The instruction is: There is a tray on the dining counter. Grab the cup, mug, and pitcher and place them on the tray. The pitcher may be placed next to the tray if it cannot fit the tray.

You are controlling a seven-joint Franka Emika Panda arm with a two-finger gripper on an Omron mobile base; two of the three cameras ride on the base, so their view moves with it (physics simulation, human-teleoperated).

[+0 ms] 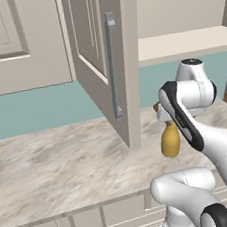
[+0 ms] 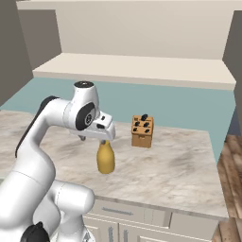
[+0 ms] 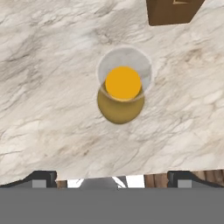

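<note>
- Left base view: pitcher [image 1: 170,140] stands on the marbled counter [image 1: 66,166], at seven o'clock below the gripper [image 1: 168,120].
- Right base view: knife block [image 2: 142,131] at two o'clock of it — a swing could clip it.
- Hand view: jaws fully spread, empty — an off-centre descent could topple the narrow neck.

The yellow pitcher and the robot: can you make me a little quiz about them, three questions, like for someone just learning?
1. True or false: the pitcher stands upright on the marbled counter.
2. The pincer is: A) shut on the pitcher's neck, B) open and above the counter, short of the pitcher, C) holding the knife block.
3. Fill in: the brown thing with dark handles on the counter behind the pitcher is a knife ____.

Key: 1 true. 2 B: in the hand view the fingertips stand wide apart, with the pitcher further out beyond them. 3 block.
</note>
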